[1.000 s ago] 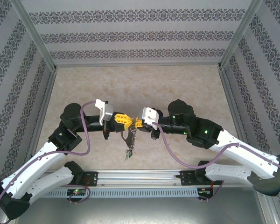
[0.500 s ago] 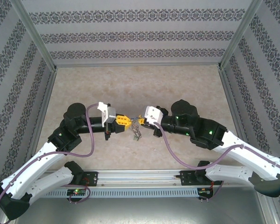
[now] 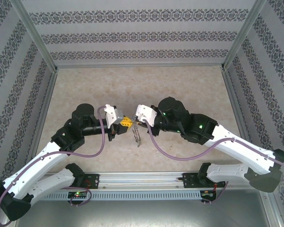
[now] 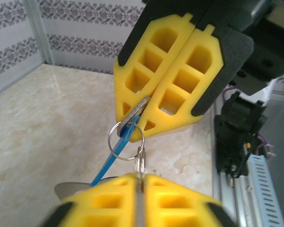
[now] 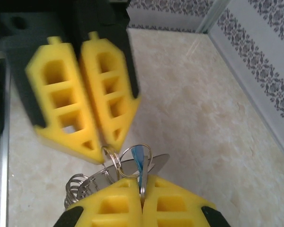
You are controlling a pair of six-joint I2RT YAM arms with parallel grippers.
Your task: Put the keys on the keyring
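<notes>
We found the right gripper (image 5: 142, 183) shut, its yellow fingers pressed flat together on the key (image 5: 138, 160), whose blue head stood edge-on out of the seam. The left gripper (image 4: 138, 179) faced it tip to tip. Its fingers lay almost together, with a thin silver link (image 4: 139, 163) caught in the seam between them; we could not tell what that link was. It joined a small round ring (image 4: 110, 142), and the blue key passed through that same ring. From the left wrist we saw the key run up into the closed tips of the right gripper, where a sliver of bare metal showed beside the blue. Just under the two grippers, midway between left and right and toward the near side of the table (image 3: 180, 90), the keyring (image 3: 137, 136) dangled from the pinched pieces. A wire coil (image 5: 75, 185) sat beside its flat grey metal. We could not tell whether its lower end touched the table. Patterned walls (image 3: 142, 35) stood on the left, right and far sides, and a metal rail (image 3: 146, 178) ran along the near edge.
</notes>
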